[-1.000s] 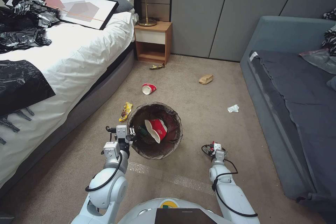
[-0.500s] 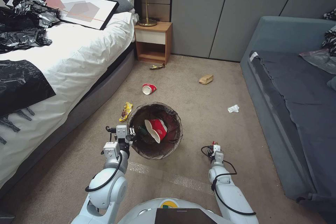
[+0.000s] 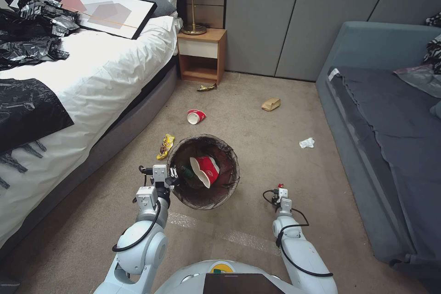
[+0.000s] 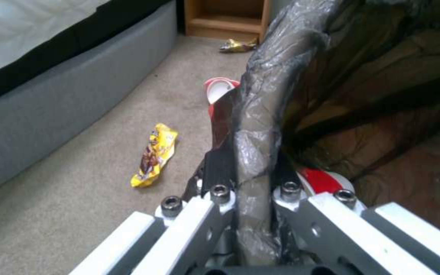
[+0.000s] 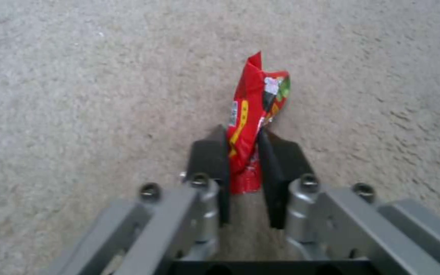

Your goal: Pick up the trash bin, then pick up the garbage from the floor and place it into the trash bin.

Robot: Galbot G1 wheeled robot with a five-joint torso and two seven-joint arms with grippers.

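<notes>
From the head view, the trash bin (image 3: 203, 172) is held above the carpet beside the bed (image 3: 92, 69), a red cup (image 3: 206, 170) inside, the left hand (image 3: 171, 175) at its rim and the right hand (image 3: 279, 191) low over the floor. The left wrist view reveals that hand clenched on the liner-wrapped rim, with a yellow wrapper (image 4: 155, 154) lying nearby. The right wrist view shows fingers (image 5: 211, 156) grasping a red wrapper (image 5: 253, 114).
</notes>
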